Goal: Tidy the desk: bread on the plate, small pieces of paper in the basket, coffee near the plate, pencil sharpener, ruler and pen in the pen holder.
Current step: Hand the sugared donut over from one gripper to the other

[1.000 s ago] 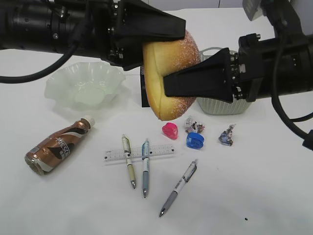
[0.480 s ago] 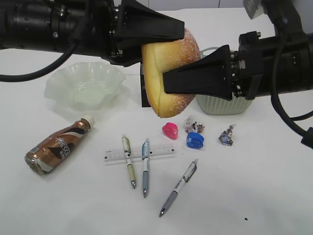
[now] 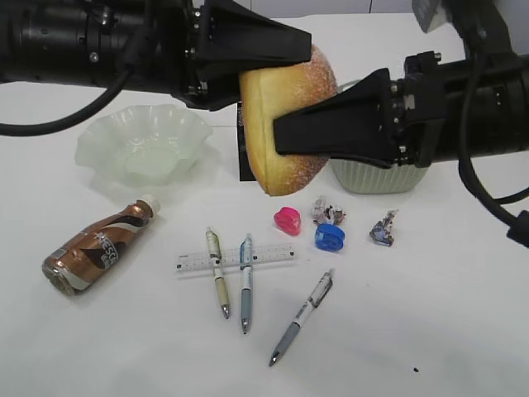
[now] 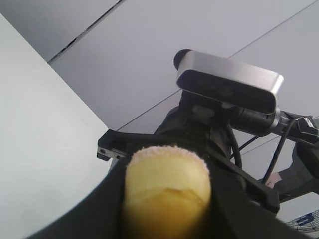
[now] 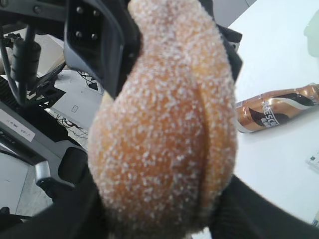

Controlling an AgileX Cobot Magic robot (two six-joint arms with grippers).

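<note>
1. Between the two tools, the bread hung above the desk, well clear of the plate off to the left gripper's side.
2. That gripper was clamped on its upper edge; the right gripper's jaws flanked it, grip unclear.
3. It looked light, soft and sugar-coated; probably best pinched gently across its thickness.

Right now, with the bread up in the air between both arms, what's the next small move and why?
Probably draw the right pincer clear. The left pincer grips the bread from the other side, a handover in mid-air. The left arm could then carry it to the plate, which sits on its side.
</note>
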